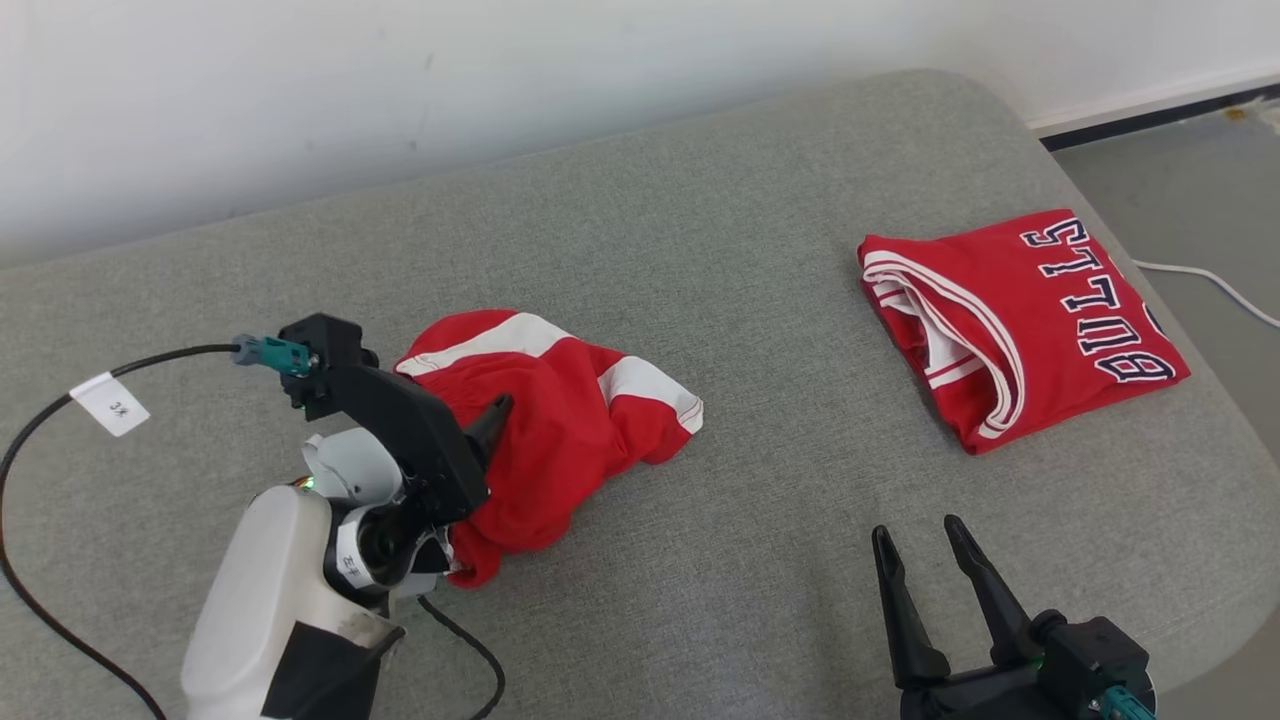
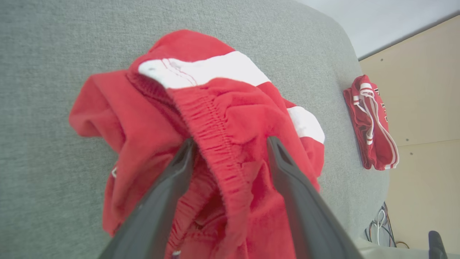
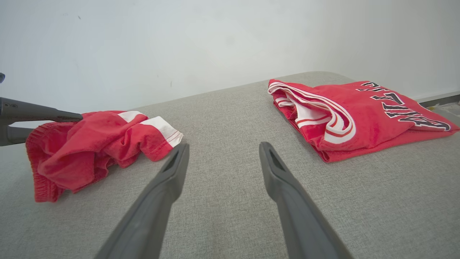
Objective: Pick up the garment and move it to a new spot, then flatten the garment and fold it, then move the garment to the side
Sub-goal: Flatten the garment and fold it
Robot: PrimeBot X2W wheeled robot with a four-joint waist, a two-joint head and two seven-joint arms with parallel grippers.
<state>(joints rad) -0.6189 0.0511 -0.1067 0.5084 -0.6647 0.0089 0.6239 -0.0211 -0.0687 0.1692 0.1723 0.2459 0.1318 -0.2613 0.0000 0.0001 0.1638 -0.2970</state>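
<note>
The left gripper, jaws wide, straddles the waistband of the crumpled red shorts on the left of the grey cushion. The right gripper is wide and empty, near right.

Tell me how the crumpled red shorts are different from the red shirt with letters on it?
The shorts lie crumpled in a heap; the shirt is folded neat and flat. The shirt shows dark letters; the shorts show none, just white stripes. The left hand is open over the shorts' stretchy waistband; nothing touches the shirt. Both are red with white trim and lie on the grey cushion.
</note>
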